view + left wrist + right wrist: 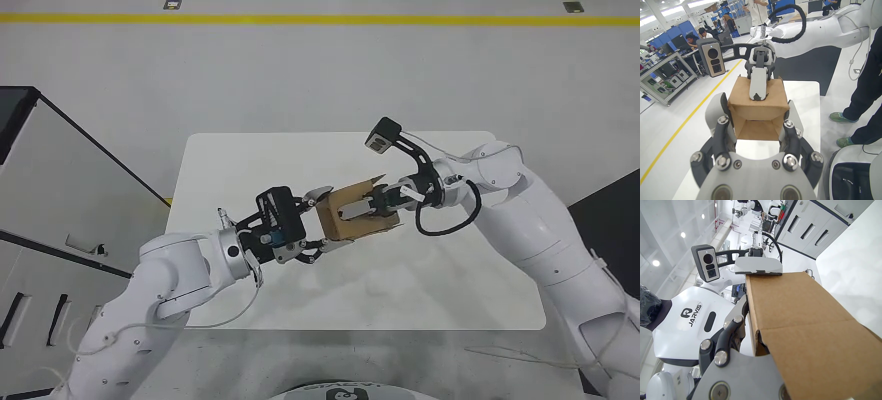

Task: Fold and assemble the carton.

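While clamping brown cardboard carton (337, 226) mid-frame with left gripper (319, 223), right gripper (358, 210): likely squaring tube; next, fold flaps inward.

White rectangular table (250, 170) with rounded corners, standing on pale grey floor (300, 70) crossed by yellow line (300, 18).

A black logo (690, 313) with one word in big letters stands on a white chest panel (674, 340); it is a brand name. Small white letters stand on a blue wall (684, 28) far back, too small to read.
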Tool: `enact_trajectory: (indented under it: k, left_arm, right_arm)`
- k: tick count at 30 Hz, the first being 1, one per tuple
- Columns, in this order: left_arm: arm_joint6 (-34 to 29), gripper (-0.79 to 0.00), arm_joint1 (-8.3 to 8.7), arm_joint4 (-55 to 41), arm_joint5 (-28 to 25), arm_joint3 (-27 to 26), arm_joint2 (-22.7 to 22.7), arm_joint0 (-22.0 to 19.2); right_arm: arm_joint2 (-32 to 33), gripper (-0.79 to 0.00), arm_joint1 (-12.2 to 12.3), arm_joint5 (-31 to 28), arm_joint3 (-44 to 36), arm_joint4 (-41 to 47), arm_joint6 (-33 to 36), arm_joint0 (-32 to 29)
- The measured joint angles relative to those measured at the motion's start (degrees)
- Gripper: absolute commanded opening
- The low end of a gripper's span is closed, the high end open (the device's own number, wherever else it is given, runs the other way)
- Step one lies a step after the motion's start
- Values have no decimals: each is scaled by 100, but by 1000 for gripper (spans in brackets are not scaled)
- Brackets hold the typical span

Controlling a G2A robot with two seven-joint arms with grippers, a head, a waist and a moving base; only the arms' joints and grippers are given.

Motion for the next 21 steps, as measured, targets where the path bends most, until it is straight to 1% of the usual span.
enact_trajectory:
  k: [5,9,10,11,12,13,14,15,17,19,20,21]
  left_arm:
    - [17,-434,-3,-12,4,26,1,-9]
    - [16,-471,-5,-15,7,39,-1,-16]
    - [17,-477,-5,-16,10,45,-2,-18]
    - [20,-483,-6,-16,13,52,-5,-20]
    - [23,-496,-6,-16,15,56,-6,-21]
    - [26,-514,-7,-19,16,61,-6,-20]
    - [29,-554,-7,-27,21,66,-8,-19]
    - [30,-576,-8,-30,23,69,-9,-18]
    - [34,-643,-8,-38,22,73,-14,-19]
    - [41,-754,-8,-48,15,83,-21,-23]
    - [46,-785,-8,-60,8,94,-26,-25]
    - [48,-785,-8,-68,3,103,-32,-27]
  right_arm:
    - [46,-785,-26,13,9,-11,19,-28]
    - [79,-785,-45,23,17,-30,40,-44]
    - [88,-671,-49,25,21,-32,42,-47]
    - [100,-477,-55,27,26,-27,45,-53]
    - [111,-431,-59,27,29,-19,50,-58]
    - [123,-366,-63,21,32,-7,56,-62]
    - [142,-332,-68,9,39,13,66,-72]
    - [159,-323,-71,-1,45,32,74,-81]
    - [207,-314,-76,-34,61,76,93,-106]
    - [253,-314,-78,-65,74,110,114,-133]
    - [289,-314,-78,-76,83,131,128,-151]
    - [318,-323,-76,-81,89,148,144,-166]
